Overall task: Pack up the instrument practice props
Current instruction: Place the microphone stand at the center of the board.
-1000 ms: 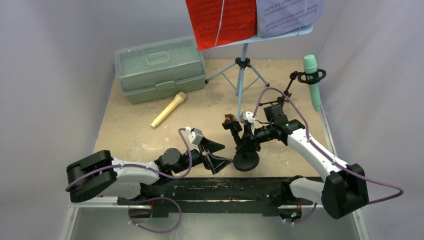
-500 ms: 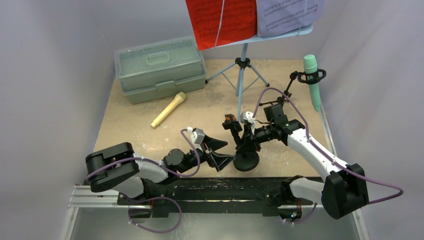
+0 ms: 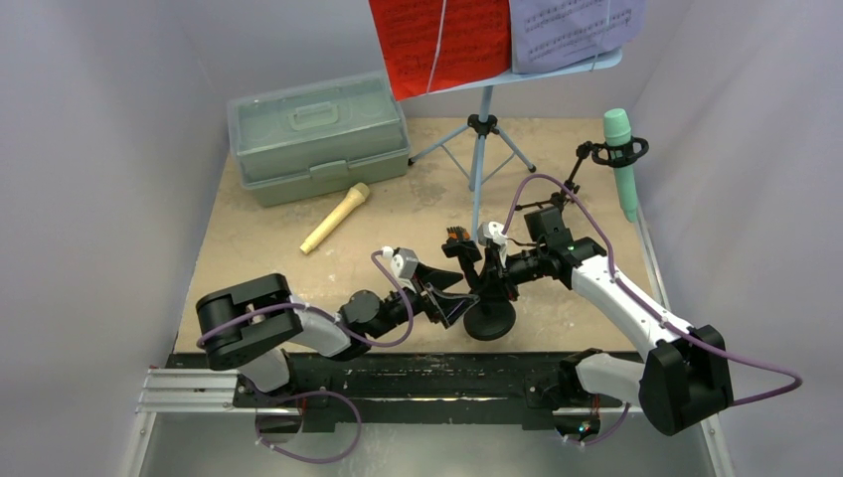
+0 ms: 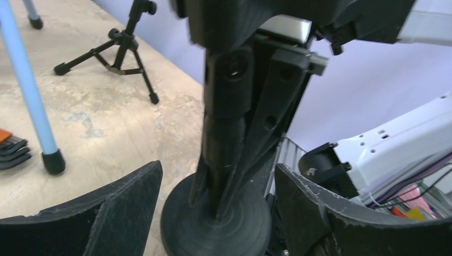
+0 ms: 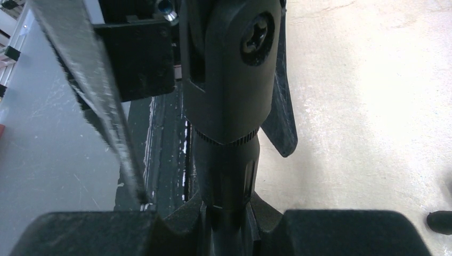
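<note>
R gripper (image 5: 226, 228) is clamped narrow on the stem of the round-base mic holder (image 3: 490, 320). Holder is upright over the table (image 3: 288, 268), centre, near the front edge. L gripper (image 3: 459, 296) reaches in from the left w/ jaws wide, one finger (image 4: 125, 210) each side of the holder. L wrist view shows a gap on both sides, so it grips nothing.

Around:
- Light-blue music rack (image 3: 482, 125) stands just behind the two grippers. One tripod foot (image 4: 53, 161) sits near the L finger.
- Small orange-and-black item (image 3: 456, 237) lies by that foot; can't tell what it is.
- Red sheet (image 3: 437, 40) and purple sheet (image 3: 572, 30) rest on the rack top.
- Ring-top tripod holder (image 4: 125, 38) is at back right w/ the teal mic (image 3: 622, 169) hanging in its ring, close behind the R arm (image 3: 616, 298).
- Tan mic (image 3: 336, 219) lies flat on the table, left of the rack, just in front of the pale green case (image 3: 318, 129).
- Case sits back left, lid down.
</note>
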`<state>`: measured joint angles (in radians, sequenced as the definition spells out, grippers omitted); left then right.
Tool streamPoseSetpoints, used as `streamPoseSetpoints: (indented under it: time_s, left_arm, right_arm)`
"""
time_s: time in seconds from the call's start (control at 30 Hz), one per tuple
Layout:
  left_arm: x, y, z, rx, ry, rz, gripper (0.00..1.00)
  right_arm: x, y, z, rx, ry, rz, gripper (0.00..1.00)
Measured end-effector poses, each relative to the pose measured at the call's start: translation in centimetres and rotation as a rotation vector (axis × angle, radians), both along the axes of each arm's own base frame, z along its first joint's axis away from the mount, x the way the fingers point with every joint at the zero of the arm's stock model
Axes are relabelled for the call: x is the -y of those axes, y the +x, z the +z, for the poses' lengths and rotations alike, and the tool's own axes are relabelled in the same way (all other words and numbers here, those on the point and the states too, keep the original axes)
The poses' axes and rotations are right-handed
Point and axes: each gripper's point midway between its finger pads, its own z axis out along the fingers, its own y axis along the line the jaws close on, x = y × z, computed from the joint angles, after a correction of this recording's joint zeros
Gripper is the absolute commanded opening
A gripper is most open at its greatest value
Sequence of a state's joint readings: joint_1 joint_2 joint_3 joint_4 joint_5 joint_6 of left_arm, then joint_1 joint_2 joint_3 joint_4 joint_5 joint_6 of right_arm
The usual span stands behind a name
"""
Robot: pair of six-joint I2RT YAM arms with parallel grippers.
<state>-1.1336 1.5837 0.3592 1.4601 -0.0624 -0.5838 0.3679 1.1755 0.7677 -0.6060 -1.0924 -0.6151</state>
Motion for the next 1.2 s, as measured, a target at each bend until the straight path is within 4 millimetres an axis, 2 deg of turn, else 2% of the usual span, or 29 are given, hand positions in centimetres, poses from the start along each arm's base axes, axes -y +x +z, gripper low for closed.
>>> streamPoseSetpoints:
  time_s: [0.27,0.77,0.9,1.07,1.2]
  left_arm:
    - [-0.2,1.4,-1.8,-0.05,0.026,0.074,0.57]
    - [0.1,1.1,-1.9,-0.09,0.0,0.052,0.55]
    - [0.4,0.8,-1.1,-0.077,-0.015,0.026,0.56]
    - [0.1,0.4,1.2,-0.042,-0.062,0.015,0.55]
    - [0.2,0.7,2.0,-0.027,-0.079,0.028,0.47]
  right_arm:
    - [0.0,0.0,0.0,0.005,0.0,0.001,0.0]
    - [0.1,0.0,-0.1,0.003,-0.003,0.001,0.0]
    - [0.1,0.0,-0.1,0.006,-0.001,0.002,0.0]
    - [0.1,0.0,-0.1,0.005,-0.001,0.003,0.0]
    - [0.1,0.0,-0.1,0.005,-0.001,0.003,0.0]
